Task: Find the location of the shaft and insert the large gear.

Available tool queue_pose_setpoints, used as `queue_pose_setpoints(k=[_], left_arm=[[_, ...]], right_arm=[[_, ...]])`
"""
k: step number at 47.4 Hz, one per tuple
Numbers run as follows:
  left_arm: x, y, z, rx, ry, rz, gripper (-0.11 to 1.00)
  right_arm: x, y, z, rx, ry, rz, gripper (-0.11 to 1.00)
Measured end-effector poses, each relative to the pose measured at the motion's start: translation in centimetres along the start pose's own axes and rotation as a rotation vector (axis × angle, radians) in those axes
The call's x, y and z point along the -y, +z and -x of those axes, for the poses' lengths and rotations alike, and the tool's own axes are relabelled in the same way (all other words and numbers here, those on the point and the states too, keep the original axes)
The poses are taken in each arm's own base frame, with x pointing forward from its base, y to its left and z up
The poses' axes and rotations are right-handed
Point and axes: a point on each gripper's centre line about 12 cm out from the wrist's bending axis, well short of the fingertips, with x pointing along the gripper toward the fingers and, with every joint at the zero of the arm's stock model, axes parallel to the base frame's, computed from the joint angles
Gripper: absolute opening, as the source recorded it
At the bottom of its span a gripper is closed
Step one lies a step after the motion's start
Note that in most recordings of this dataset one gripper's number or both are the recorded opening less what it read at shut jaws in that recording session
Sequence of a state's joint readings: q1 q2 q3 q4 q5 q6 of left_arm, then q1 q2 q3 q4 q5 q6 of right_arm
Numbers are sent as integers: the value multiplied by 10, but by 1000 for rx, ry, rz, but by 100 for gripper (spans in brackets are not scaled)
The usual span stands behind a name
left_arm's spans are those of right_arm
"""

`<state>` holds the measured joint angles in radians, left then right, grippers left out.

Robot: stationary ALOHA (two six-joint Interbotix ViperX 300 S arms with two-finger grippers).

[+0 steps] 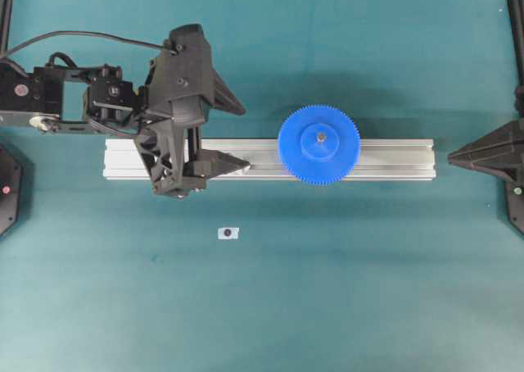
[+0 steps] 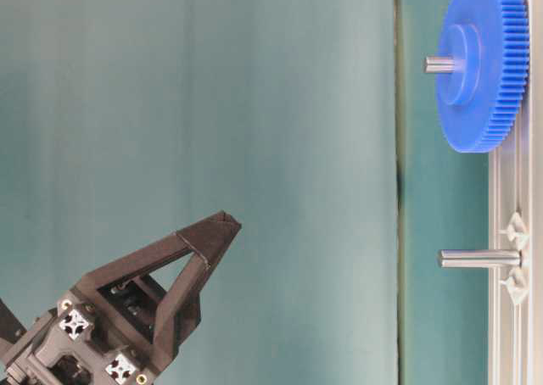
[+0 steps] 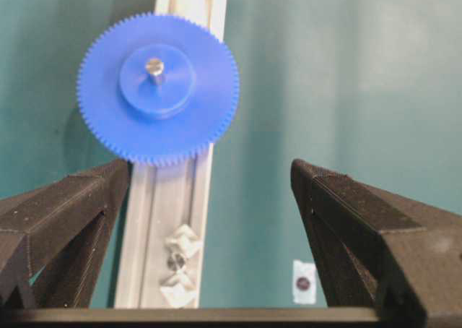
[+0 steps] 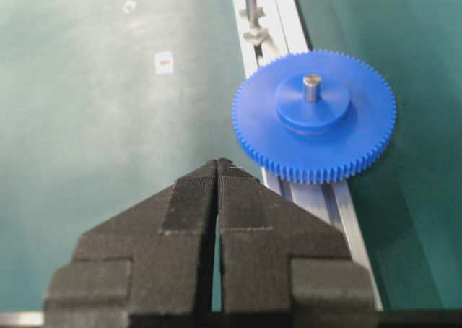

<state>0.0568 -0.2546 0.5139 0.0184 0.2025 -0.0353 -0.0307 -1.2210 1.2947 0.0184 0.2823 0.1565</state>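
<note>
now my left gripper [image 1: 233, 134] hovers level with jaws wide, empty, beside the toothed bright blue plastic gear [image 1: 318, 143] seated on its grey metal pin [image 1: 321, 136]; my right gripper [image 4: 217, 170] is closed.

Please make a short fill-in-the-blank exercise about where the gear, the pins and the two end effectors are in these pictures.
1. The large gear sits on a shaft, whose tip pokes up through its ____.
2. The second pin on the aluminium rail carries ____ gear.
3. The left end effector has its jaws ____.
4. The right end effector has its jaws ____.

Missing words: hub; no; open; shut
</note>
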Motion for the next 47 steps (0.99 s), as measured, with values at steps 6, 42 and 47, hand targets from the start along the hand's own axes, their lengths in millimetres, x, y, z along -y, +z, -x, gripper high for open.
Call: queue_pose_setpoints(k=[6,42,47], left_arm=[[0,0,0,0,0,0,92],[1,0,0,0,-1,-2,92],[1,0,1,2,-1,-2,92]], right_arm=[[0,1,0,3,1,-11,0],[1,-3,-1,-7,-2,-22,0],[1,-4,-1,-9,-2,-23,0]])
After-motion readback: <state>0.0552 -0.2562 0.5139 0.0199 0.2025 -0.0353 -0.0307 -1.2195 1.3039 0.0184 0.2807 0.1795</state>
